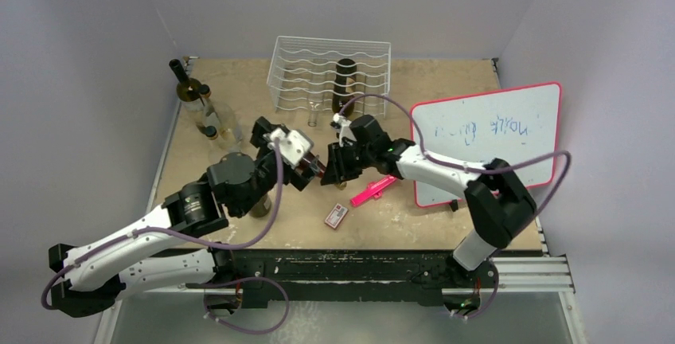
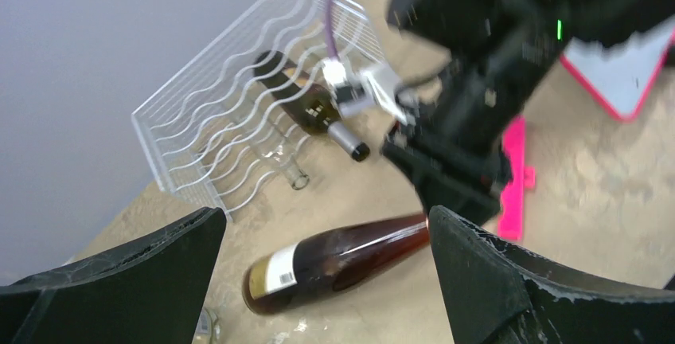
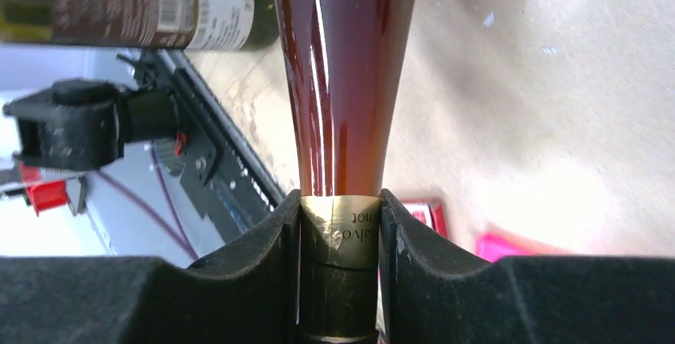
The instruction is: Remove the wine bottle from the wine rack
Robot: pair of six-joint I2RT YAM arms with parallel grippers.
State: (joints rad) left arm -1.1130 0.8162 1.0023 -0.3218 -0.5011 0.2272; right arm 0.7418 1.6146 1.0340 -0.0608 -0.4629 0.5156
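The white wire wine rack stands at the back of the table. A dark wine bottle lies in it, neck poking out the front. An amber wine bottle lies flat, low over the table in front of the rack. My right gripper is shut on its gold-foiled neck. My left gripper hovers above the amber bottle's body, open wide and touching nothing. From above, the left arm hides most of that bottle.
A pink-framed whiteboard leans at the right. A pink tool and a small red-and-white box lie near the front. Dark and clear bottles stand at the back left. Another labelled bottle is near the amber one's base.
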